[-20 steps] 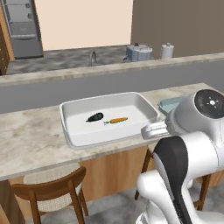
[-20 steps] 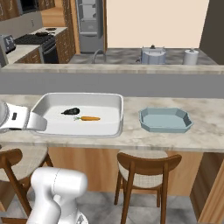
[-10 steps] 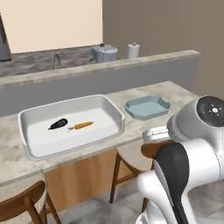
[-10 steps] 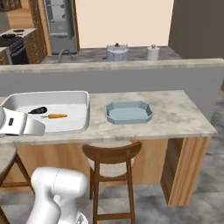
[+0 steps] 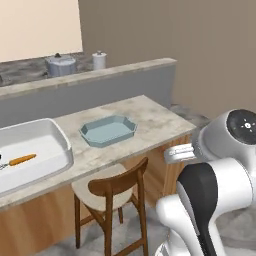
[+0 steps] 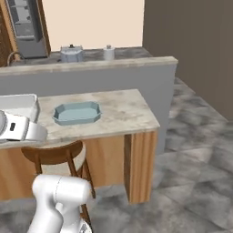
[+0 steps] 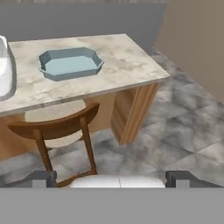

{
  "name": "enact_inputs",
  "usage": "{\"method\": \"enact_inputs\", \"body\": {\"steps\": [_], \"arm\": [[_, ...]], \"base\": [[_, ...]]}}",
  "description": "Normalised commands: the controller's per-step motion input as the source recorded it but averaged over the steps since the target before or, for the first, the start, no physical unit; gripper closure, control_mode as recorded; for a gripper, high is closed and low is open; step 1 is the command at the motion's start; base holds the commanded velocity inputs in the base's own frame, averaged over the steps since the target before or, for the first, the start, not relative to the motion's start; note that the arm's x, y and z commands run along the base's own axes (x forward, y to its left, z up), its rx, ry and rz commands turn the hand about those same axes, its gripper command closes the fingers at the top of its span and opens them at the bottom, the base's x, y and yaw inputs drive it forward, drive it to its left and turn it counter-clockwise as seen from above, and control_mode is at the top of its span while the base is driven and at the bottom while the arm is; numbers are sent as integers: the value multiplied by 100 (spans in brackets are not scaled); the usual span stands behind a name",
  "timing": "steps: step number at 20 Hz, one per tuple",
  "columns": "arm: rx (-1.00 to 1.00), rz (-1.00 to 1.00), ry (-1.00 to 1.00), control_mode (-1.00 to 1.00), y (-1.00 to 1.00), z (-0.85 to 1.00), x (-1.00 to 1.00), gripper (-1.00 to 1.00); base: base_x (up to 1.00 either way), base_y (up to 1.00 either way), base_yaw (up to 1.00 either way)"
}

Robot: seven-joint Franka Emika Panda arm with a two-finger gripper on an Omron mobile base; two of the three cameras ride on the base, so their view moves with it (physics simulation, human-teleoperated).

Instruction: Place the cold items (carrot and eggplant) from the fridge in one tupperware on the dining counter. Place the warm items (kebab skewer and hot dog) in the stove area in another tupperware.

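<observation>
On the dining counter (image 5: 150, 117), the carrot (image 5: 21, 160) lies in the white tupperware (image 5: 55, 145); the blue tupperware (image 5: 108, 130) beside it sits unfilled. Gripper (image 7: 118, 178) wide apart, carrying nothing (fingertips low in hand view). Judged step: drive to the stove area, arm tucked clear of the stool (image 5: 112, 192).

Even soft rendered light, faint shadows, slightly blurry, no glare.

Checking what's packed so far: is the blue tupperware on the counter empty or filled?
Empty. The blue tupperware shows only its bare floor in both base views and the hand view; the carrot lies in the white tray.
</observation>
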Motion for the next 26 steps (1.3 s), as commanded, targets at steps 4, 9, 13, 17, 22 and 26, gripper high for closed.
{"method": "enact_inputs", "body": {"steps": [4,9,13,17,22,26], "arm": [[0,0,0,100,0,0,0,-100],[0,0,0,100,0,0,0,-100],[0,0,0,100,0,0,0,-100],[0,0,0,100,0,0,0,-100],[0,0,0,100,0,0,0,-100],[0,0,0,100,0,0,0,-100]], "base": [[13,-91,-5],[26,-92,0],[29,-92,1],[32,-88,6],[44,-82,17],[55,-77,26]]}}
